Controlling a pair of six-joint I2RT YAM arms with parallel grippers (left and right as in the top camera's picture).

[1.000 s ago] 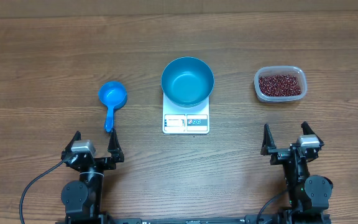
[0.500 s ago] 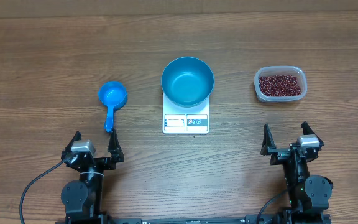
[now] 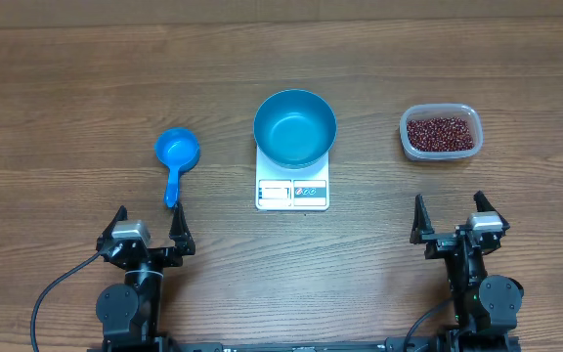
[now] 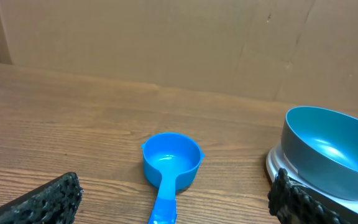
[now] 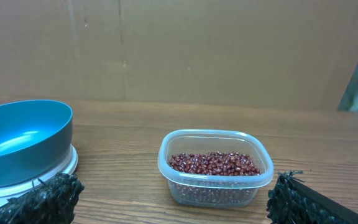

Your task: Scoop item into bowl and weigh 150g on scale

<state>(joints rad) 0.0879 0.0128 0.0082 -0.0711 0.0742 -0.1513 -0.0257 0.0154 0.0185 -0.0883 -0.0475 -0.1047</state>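
Note:
The blue bowl (image 3: pixel 295 127) (image 4: pixel 331 151) (image 5: pixel 22 141) stands empty on the white scale (image 3: pixel 292 190) at the table's middle. Dark red-brown beans (image 3: pixel 441 133) (image 5: pixel 214 163) fill a clear plastic tub (image 3: pixel 440 112) (image 5: pixel 215 185) at the right. A small blue scoop (image 3: pixel 176 156) (image 4: pixel 169 168) lies left of the scale, handle toward me. My left gripper (image 3: pixel 150 229) (image 4: pixel 179 208) is open near the front edge, just short of the scoop's handle. My right gripper (image 3: pixel 450 218) (image 5: pixel 179 208) is open in front of the tub. Neither holds anything.
Bare wooden table (image 3: pixel 86 88) surrounds the objects. A brown cardboard wall (image 4: pixel 166 43) (image 5: pixel 216 50) stands along the far edge.

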